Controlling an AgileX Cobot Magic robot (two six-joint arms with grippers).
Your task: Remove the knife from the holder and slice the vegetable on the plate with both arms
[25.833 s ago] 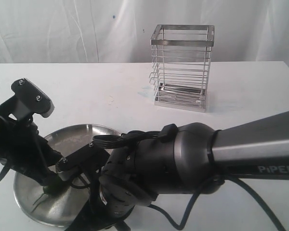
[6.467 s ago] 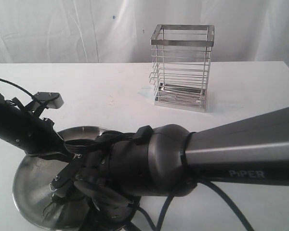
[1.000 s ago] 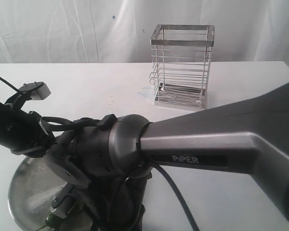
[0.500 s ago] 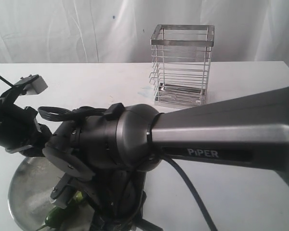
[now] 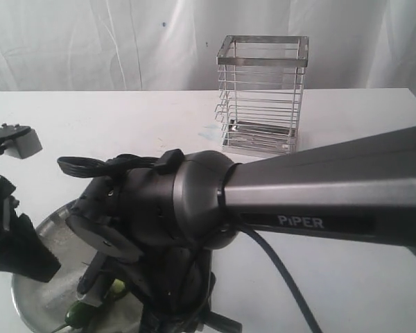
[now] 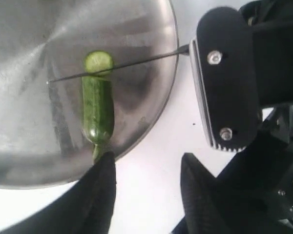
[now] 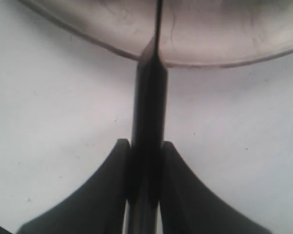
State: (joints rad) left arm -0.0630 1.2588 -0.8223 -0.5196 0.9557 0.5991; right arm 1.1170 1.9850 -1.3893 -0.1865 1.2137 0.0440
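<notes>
Blade work looks mid-cut: my right end effector [image 7: 145,146] is clamped on the knife [image 6: 112,66] handle just outside the plate [image 6: 146,29] rim, so the blade reaches in and lies across the pepper [image 6: 97,114], between its body and one round slice [image 6: 98,62] already parted. My left end effector [image 6: 147,161] stands open and holds nothing, its fingers just off the plate rim by the stem, placed, I judge, to pin the pepper for another cut. Plate rests on a plain white tabletop [image 5: 125,125], with the wire holder [image 5: 262,94] well beyond the plate and a white curtain [image 5: 90,41] behind.

One knife [image 7: 149,107], one plate [image 6: 34,126], one holder [image 5: 262,97]
</notes>
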